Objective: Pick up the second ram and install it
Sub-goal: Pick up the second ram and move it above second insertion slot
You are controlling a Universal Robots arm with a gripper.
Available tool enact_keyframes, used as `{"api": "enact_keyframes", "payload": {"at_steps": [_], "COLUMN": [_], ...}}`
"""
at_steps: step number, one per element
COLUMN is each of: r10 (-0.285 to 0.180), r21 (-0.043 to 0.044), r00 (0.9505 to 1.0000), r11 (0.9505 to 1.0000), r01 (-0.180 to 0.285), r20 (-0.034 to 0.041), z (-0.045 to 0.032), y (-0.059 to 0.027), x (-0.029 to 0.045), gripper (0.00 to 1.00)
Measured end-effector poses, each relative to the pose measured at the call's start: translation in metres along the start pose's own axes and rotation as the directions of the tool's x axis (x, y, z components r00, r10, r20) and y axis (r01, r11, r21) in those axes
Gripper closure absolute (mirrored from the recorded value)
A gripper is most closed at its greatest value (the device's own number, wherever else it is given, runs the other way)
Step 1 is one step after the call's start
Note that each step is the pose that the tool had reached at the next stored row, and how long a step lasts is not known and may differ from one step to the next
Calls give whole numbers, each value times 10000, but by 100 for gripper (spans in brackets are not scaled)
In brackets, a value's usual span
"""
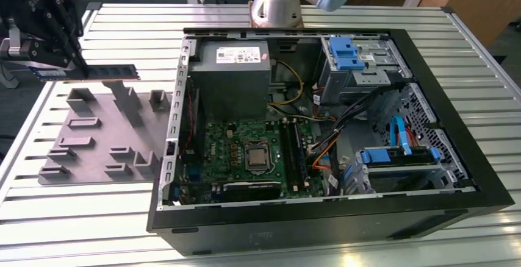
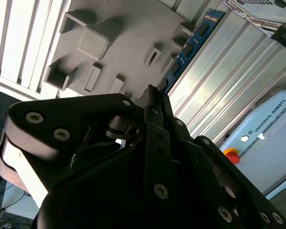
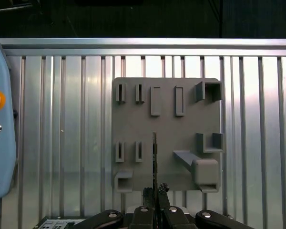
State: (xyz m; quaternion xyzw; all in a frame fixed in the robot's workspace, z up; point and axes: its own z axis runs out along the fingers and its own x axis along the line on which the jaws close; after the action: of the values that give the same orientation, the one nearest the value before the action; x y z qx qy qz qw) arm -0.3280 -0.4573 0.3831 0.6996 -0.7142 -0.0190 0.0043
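**Step in hand — carrying the gripped module**

The gripper (image 1: 82,66) is closed on the second ram (image 1: 110,72). It pinches the stick near its middle, so about half of the length juts out on each side of the fingers. The stick hangs level over the grey fixture plate (image 1: 106,133), which lies on the slatted surface (image 1: 82,218) beside the open computer case (image 1: 326,224). It appears clear of the plate, but the gap to the nearest upright post cannot be judged.

In the first wrist view the second ram (image 3: 155,152) shows edge-on, straight out from the gripper (image 3: 156,191) and in line with it. This suggests a square grip.

Recommended handling:

- Hold the stick's present attitude. A mid-length grip leaves a lever on each side, so a knock at either end would likely twist the stick between the fingers.
- Keep both ends above the plate's posts and above the case wall.
- The memory slots (image 1: 291,151) lie beside the motherboard (image 1: 236,145) socket, with loose cables near — a probable snag risk.
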Motion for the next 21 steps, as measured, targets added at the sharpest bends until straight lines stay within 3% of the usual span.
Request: {"api": "enact_keyframes", "payload": {"at_steps": [17, 21], "r10": [-1, 0], "r21": [0, 0], "r00": [10000, 10000], "r11": [10000, 10000], "r01": [1, 0], "r20": [0, 0], "z": [-2, -4], "y": [-67, -122], "x": [-1, -3], "gripper": [86, 86]}}
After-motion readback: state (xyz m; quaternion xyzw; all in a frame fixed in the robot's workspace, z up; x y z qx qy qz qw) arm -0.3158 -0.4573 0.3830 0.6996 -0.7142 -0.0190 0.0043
